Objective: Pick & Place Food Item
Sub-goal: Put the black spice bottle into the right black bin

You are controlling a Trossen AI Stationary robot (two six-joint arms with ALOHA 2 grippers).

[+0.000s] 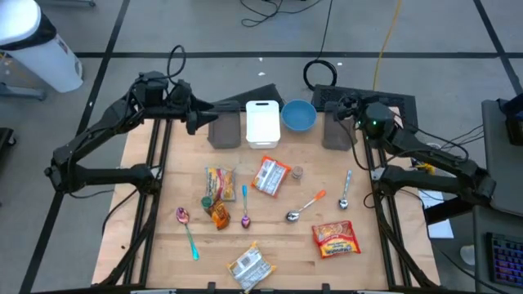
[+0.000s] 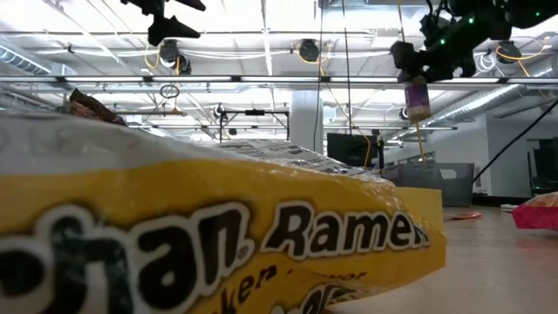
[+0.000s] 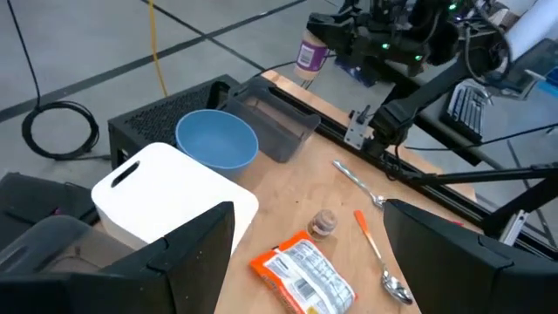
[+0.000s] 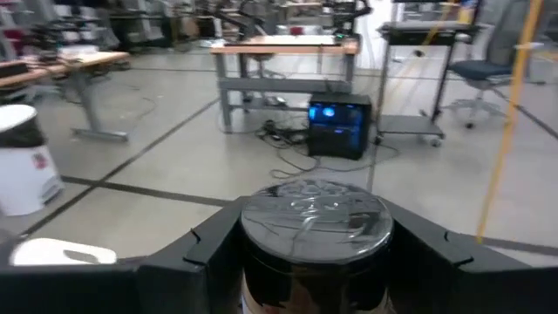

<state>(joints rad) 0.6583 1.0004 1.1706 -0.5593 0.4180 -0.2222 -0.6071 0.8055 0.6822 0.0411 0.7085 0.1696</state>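
Two grey bins (image 1: pixel 225 131) and (image 1: pixel 336 131), a white box (image 1: pixel 262 122) and a blue bowl (image 1: pixel 298 115) line the counter's (image 1: pixel 278 245) far edge; contents not visible. Four spoons, four food packets (image 1: pixel 336 238), one small cup (image 1: pixel 297 172) lie on it. Right gripper (image 3: pixel 316 44) holds a small jar (image 3: pixel 308 54) in its jaws above the right bin. Left gripper (image 1: pixel 196 119), jaws wide and holding nothing, sits near the left bin.

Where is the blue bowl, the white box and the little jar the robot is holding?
blue bowl (image 1: pixel 299 115), high view, on its inside bottom.
white box (image 1: pixel 262 122), high view, middle of its lid.
little jar (image 3: pixel 307 54), left wrist view, on its label, held in the right gripper (image 3: pixel 336 39).
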